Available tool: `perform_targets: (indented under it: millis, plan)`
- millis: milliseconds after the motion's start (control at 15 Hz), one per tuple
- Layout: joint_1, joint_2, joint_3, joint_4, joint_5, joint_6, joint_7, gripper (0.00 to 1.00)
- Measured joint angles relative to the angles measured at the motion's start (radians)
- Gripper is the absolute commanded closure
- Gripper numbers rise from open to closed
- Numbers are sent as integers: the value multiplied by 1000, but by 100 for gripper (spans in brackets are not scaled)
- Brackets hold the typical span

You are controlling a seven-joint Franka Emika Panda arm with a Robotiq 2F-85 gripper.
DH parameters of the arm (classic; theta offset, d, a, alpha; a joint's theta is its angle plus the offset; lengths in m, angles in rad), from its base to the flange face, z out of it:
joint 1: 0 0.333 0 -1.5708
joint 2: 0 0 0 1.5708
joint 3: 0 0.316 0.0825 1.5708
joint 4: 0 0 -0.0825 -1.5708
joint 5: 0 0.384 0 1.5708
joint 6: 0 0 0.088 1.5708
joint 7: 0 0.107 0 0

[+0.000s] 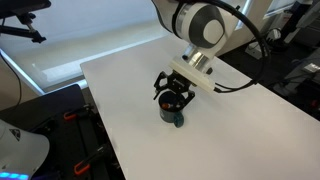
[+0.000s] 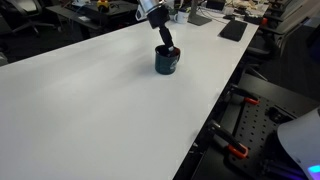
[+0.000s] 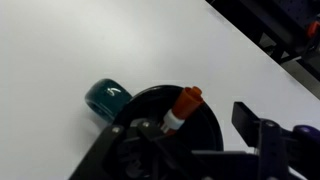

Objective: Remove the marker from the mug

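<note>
Here the marker [image 3: 180, 108] stands inside the mug [image 3: 145, 98] on the desk [image 3: 60, 50], red-orange end up, with the claw [image 3: 190, 125] low over the mug, jaws wide to either side of the marker; grasp and lift-out seem yet to be done.

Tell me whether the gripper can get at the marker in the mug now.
Probably yes. The gripper hangs right over the mug, and the wrist view shows the marker poking up between the open jaws, with nothing covering it.
</note>
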Motion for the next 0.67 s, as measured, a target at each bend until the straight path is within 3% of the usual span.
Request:
perform_targets:
  millis: [667]
  plan:
    - [1, -22, -11, 1, -11, 0, 88, 0]
